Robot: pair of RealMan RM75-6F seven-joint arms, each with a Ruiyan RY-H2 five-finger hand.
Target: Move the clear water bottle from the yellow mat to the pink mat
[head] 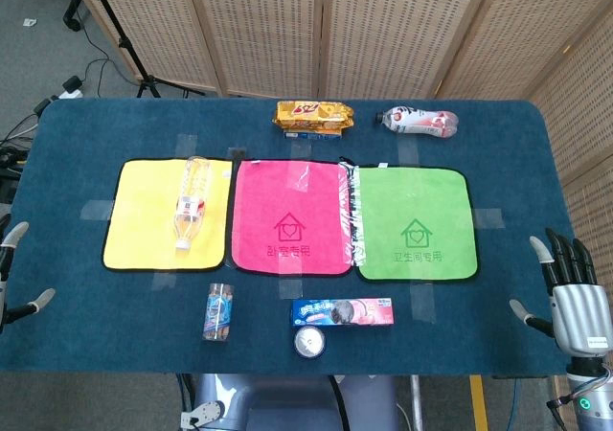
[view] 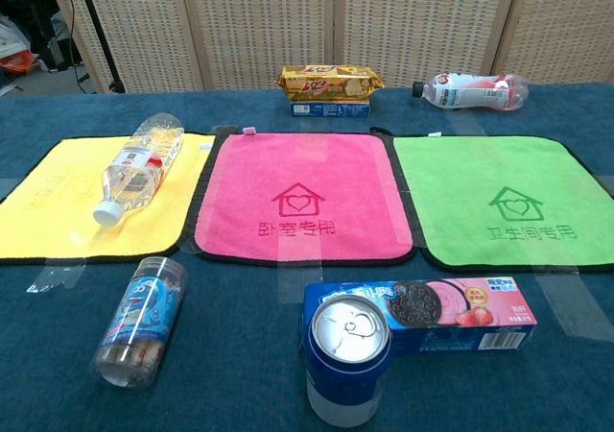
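The clear water bottle (head: 192, 201) (view: 139, 166) lies on its side on the yellow mat (head: 144, 215) (view: 58, 197), its white cap toward the front. The pink mat (head: 287, 215) (view: 299, 197) lies just to the right of it, bare. My left hand (head: 11, 278) shows at the far left edge of the head view, open, far from the bottle. My right hand (head: 570, 292) is at the far right edge, fingers spread and holding nothing. Neither hand shows in the chest view.
A green mat (head: 414, 222) (view: 508, 197) lies right of the pink one. At the back are a biscuit pack (head: 314, 117) and a pink-labelled bottle (head: 420, 121). In front lie a small snack tube (head: 219, 311), a cookie box (head: 343, 311) and a can (head: 310, 344).
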